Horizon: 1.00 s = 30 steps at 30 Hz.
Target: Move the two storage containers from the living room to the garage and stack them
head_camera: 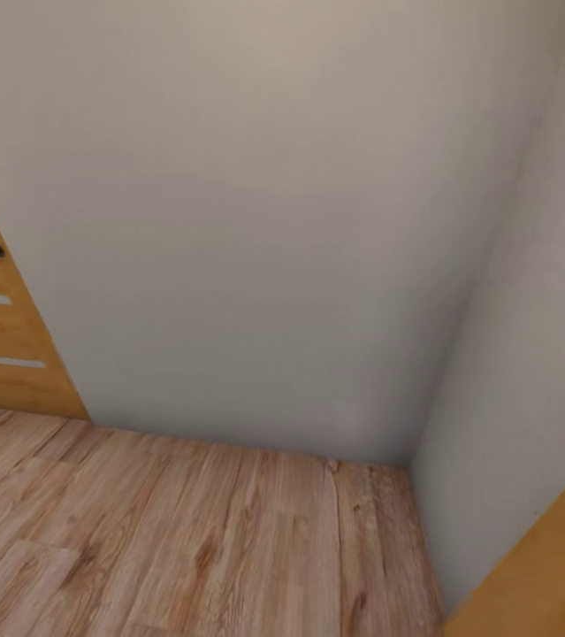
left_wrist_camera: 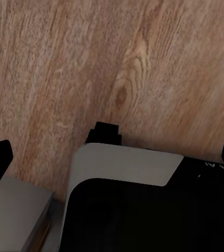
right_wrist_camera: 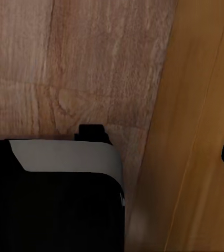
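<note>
The head camera faces a corner where two plain pale walls [head_camera: 273,221] meet; a light wood plank floor [head_camera: 185,531] runs up to their base, open and bare as far as the corner; a wooden door [head_camera: 3,336] with pale slots and a dark handle stands at the left edge, and another orange-wood panel [head_camera: 547,575] cuts across the lower right corner. The left wrist camera looks down on plank floor and the robot's grey-and-black base [left_wrist_camera: 122,173]; the right wrist camera shows floor beside the orange-wood panel [right_wrist_camera: 196,131]; whether either gripper is apart or together cannot be told.
</note>
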Tool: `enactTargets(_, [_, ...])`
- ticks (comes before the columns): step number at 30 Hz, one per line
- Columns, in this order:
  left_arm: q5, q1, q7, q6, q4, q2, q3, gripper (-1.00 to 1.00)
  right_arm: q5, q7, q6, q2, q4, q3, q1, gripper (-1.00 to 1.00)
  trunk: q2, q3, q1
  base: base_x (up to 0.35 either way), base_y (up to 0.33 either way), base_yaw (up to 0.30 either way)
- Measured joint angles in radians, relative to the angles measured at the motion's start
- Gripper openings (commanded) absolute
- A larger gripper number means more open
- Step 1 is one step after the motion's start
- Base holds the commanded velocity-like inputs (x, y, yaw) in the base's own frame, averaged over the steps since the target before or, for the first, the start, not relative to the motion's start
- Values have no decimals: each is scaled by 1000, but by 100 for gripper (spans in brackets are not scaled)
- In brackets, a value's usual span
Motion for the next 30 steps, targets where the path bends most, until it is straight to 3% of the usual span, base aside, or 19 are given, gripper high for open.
enactTargets(30, [1, 0, 0, 0, 0, 1, 0, 100, 0, 0, 0, 0, 0, 0, 0, 100, 0, 0, 0, 190, 0, 269])
